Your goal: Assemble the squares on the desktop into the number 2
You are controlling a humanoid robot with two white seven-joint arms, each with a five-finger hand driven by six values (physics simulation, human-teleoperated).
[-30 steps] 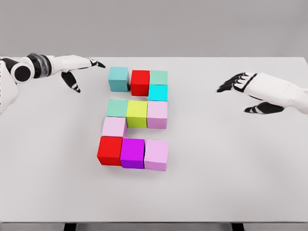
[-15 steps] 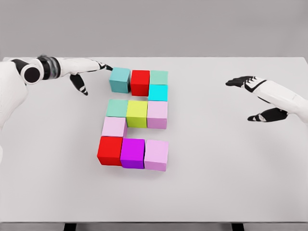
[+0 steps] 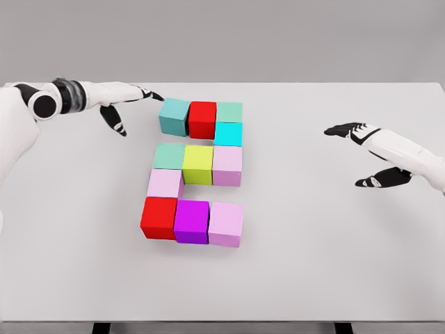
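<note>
Coloured cubes lie on the white table [image 3: 313, 243] in the shape of a 2. The top row is a teal cube [image 3: 173, 115], a red cube [image 3: 203, 119] and a pale green cube [image 3: 229, 111], with a cyan cube [image 3: 228, 133] under its right end. Below come a mint cube [image 3: 169, 156], a yellow-green cube [image 3: 198, 164] and a pink cube [image 3: 227, 165], then a pink cube [image 3: 165, 183] at the left. The bottom row is red [image 3: 159, 218], magenta [image 3: 191, 221] and pink [image 3: 226, 224]. My left hand [image 3: 133, 101] is open, its fingertips touching the teal cube's left side. My right hand [image 3: 361, 149] hovers open at the right.
The table's far edge runs just behind the top row of cubes. A plain grey wall stands behind it.
My left hand reached right to the teal cube, which shifted slightly right against the red cube. My right hand drew back to the right and lower.
</note>
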